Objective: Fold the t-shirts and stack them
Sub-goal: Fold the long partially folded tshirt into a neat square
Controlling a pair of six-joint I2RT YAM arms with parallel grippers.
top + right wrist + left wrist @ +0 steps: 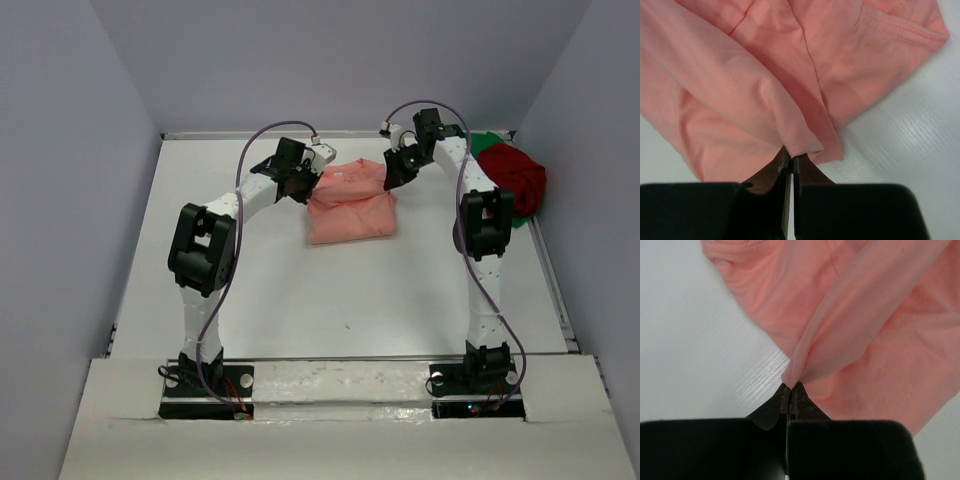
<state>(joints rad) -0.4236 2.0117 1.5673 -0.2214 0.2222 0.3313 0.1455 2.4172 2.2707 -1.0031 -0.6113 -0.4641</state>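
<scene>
Top external view: we find the salmon-pink t-shirt lying partly folded on the white table, at mid-width toward the far side. The left gripper stands at the shirt's far-left edge and the right gripper at its far-right edge, both in contact with the cloth. The dark red t-shirt sits bunched at the table's far right corner, resting on the green t-shirt, which shows behind and beneath it. Both are well apart from the pink one.

Left wrist view: we record the jaws closed together on a pinched fold of the pink cloth. The fold rises from the fingertips and runs up and to the right across the rest of the shirt, which lies flat on the table.

Right wrist view: we record the jaws likewise closed, pinching a layer of the pink shirt at its near edge. A hemmed sleeve lies flat at upper right.
</scene>
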